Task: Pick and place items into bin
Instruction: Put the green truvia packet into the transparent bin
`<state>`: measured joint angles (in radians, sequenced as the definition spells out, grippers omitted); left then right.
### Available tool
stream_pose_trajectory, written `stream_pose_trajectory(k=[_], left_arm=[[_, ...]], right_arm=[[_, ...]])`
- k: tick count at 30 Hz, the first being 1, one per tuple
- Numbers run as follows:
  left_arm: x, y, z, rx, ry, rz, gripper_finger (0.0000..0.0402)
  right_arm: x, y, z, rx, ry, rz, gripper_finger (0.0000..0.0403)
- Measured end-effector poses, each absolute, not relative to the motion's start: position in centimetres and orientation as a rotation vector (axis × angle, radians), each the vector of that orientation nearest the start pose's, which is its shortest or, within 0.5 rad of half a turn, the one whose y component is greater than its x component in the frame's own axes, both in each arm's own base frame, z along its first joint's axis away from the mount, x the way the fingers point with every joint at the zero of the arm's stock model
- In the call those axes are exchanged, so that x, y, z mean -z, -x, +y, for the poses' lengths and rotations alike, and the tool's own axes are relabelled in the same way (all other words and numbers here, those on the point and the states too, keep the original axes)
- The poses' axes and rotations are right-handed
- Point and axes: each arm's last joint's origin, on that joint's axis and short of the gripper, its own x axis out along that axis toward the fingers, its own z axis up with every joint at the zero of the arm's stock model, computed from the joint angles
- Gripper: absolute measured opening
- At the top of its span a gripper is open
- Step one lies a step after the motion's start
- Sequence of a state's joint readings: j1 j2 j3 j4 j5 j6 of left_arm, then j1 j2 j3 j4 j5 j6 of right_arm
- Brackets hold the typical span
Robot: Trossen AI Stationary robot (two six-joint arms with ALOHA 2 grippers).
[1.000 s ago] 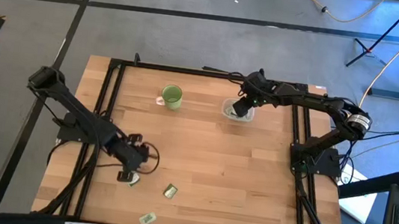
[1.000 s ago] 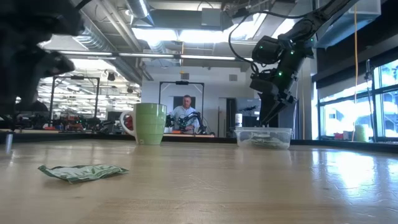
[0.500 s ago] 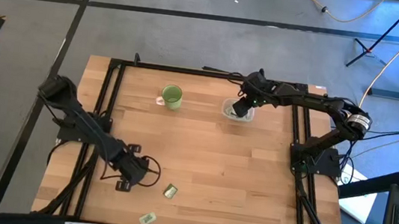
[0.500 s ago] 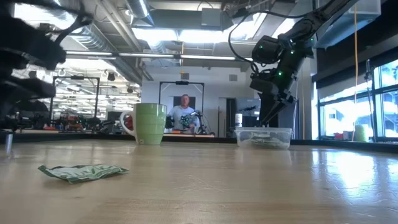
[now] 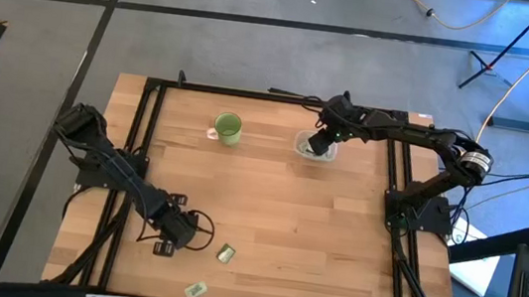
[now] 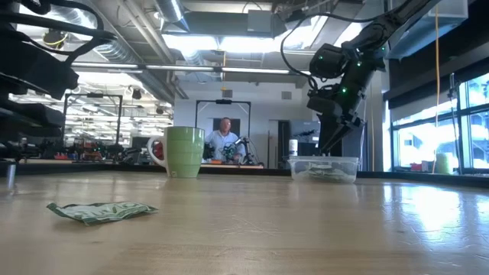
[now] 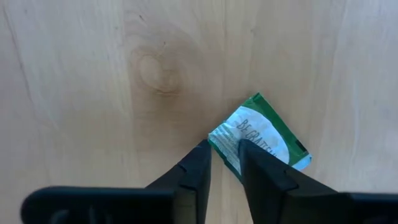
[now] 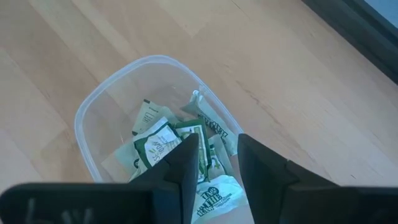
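l gripper (image 7: 224, 149) jaws narrow, pinching packet (image 7: 261, 138) corner on table.

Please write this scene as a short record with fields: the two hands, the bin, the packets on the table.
left hand: low over the near part of the table, fingers astride an edge of a green packet
right hand: above the bin, holding nothing visible
bin contents: several packets
loose packets: three on the table
other: green mug
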<state>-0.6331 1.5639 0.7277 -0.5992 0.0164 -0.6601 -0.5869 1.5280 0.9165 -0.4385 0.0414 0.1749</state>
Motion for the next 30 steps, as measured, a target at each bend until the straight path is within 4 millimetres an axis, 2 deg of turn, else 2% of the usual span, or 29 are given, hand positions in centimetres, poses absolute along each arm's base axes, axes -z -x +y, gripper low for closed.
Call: stream_pose_trajectory(k=[14, 19, 24, 30], left_arm=[[-13.0, -19.4, -14.0, 0.068, 0.111, 1.484, 0.0007], [-13.2, -19.5, -13.7, 0.076, 0.139, 1.487, 0.0006], [-14.4, -19.4, -12.8, 0.064, 0.171, 1.447, 0.0003], [-16.6, -20.1, -11.6, 0.069, 0.196, 1.294, 0.0002]], right_arm=[[-19.3, -24.5, -16.4, 0.647, -0.41, 0.956, 0.0115], [-19.3, -24.5, -16.4, 0.644, -0.406, 0.957, 0.0115], [-19.4, -24.7, -16.1, 0.621, -0.378, 0.965, 0.0115], [-20.4, -25.5, -15.3, 0.566, -0.295, 0.894, 0.0115]])
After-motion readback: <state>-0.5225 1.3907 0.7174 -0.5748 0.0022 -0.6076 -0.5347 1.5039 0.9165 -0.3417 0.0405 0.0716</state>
